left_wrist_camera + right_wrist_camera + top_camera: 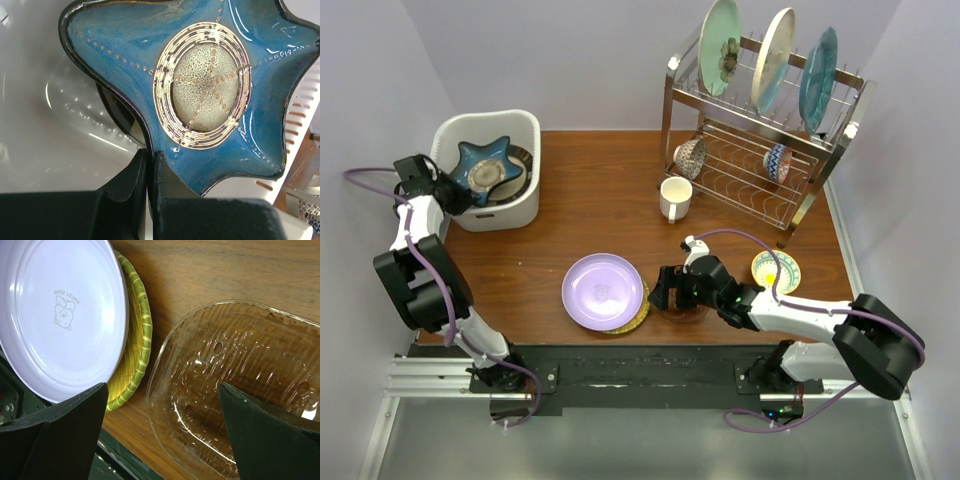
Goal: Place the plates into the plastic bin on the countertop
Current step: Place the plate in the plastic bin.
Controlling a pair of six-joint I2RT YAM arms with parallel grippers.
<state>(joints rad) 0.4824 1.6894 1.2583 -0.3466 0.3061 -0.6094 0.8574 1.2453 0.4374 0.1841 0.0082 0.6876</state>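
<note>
the blue star-shaped dish is pinched by the left gripper. its jaws are closed thin on the dark rim, near the tip of one arm of the star. the rest of the dish hangs out past the fingers, tilted over the mouth of the white plastic bin at the back left of the countertop. something dark lies under it inside the bin; i cannot tell what.

it looks like glazed ceramic, so probably stiff, fairly heavy, slick and brittle at the points. held by one edge only, it would tend to swing about the pads, so it should be lowered flat before letting go.

the right gripper stands wide open and holds nothing. it hovers low at the front edge with one finger near a clear glass dish and the other by the lavender plate. that plate sits on a yellow plate with a green striped rim, just beside the glass dish. the lavender plate looks light and smooth, perhaps plastic. lying flat, it offers only its raised rim, best taken where it overhangs the plate below. the glass would be slippery and could crack if knocked.

further out, three more plates stand upright in the steel dish rack at the back right.
</note>
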